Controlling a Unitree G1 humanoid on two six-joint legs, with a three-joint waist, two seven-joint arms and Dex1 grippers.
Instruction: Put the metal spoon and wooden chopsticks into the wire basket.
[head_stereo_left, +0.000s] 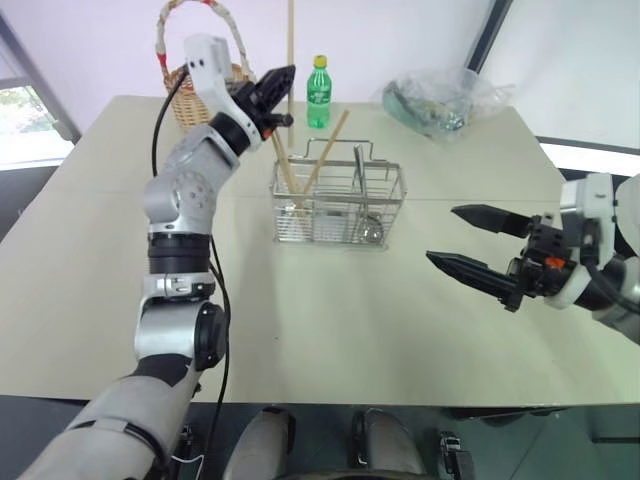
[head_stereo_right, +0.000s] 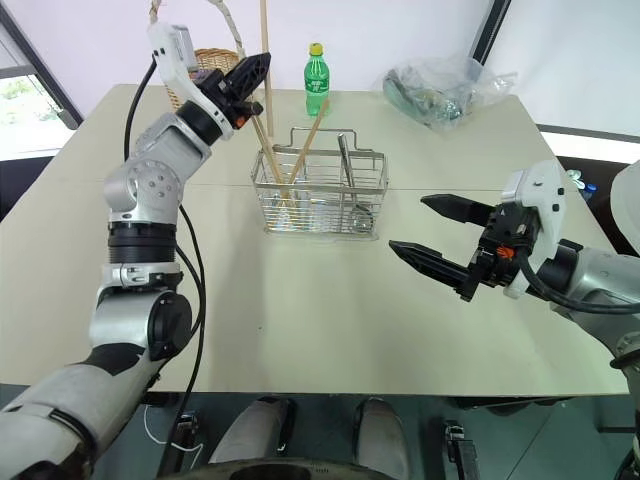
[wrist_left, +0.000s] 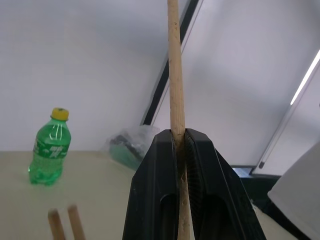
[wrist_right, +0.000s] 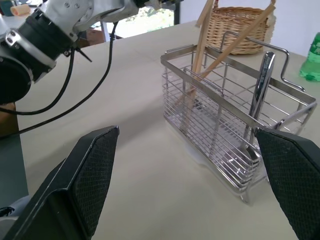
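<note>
Two wooden chopsticks (head_stereo_left: 312, 165) already stand tilted in the left compartment of the wire basket (head_stereo_left: 338, 206), which sits just above the centre of the left eye frame on the pale table (head_stereo_left: 400, 330). One further chopstick (head_stereo_left: 291, 55) is pinched upright between the closed fingers of the left gripper (head_stereo_left: 281, 92), in the upper left of that frame, above and slightly left of the basket; the stick runs up past the top edge, and its lower end hangs over the basket's left end. In the left wrist view the stick (wrist_left: 176, 90) passes straight through the shut fingers (wrist_left: 155, 195).

Inside the basket's right compartment stands the metal spoon (head_stereo_left: 362, 195), bowl down against the mesh and handle rising above the rim.

Raised from the lower left, the left arm bends at the elbow with its wrist angled up and toward the frame's centre. At the right edge, the right gripper (head_stereo_left: 478, 245) hovers over the table with its fingers spread wide and nothing between them, pointing leftward toward the basket yet well apart from it.

Behind the basket stand a green bottle (head_stereo_left: 318, 92), a wicker basket (head_stereo_left: 190, 95) and a clear plastic bag (head_stereo_left: 440, 100).
</note>
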